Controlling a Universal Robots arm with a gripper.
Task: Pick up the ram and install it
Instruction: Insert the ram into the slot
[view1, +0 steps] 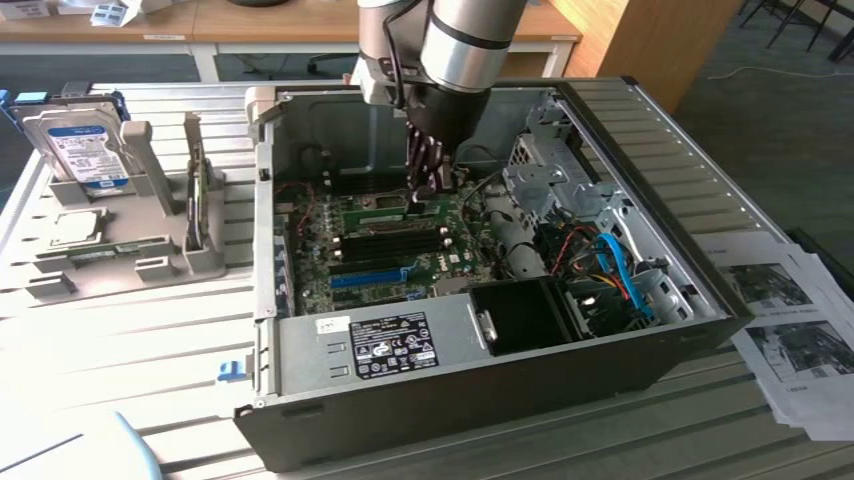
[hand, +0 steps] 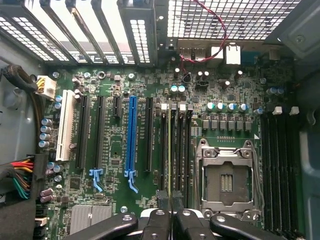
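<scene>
Your gripper (hand: 170, 204) is clamping the ram (hand: 170, 150), holding it among the memory slots (hand: 180, 145) beside the processor socket (hand: 226, 175); seating is looking unfinished.

The tool (view1: 427, 192) hangs over the motherboard (view1: 387, 250) inside the open computer case (view1: 694, 200).

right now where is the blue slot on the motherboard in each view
Exterior view: the blue slot lies on the motherboard beside the labelled metal cover, nearer the camera than the gripper.
Wrist view: the blue slot runs between two black slots.
Shared landmark: the gripper, shut on the ram.
</scene>
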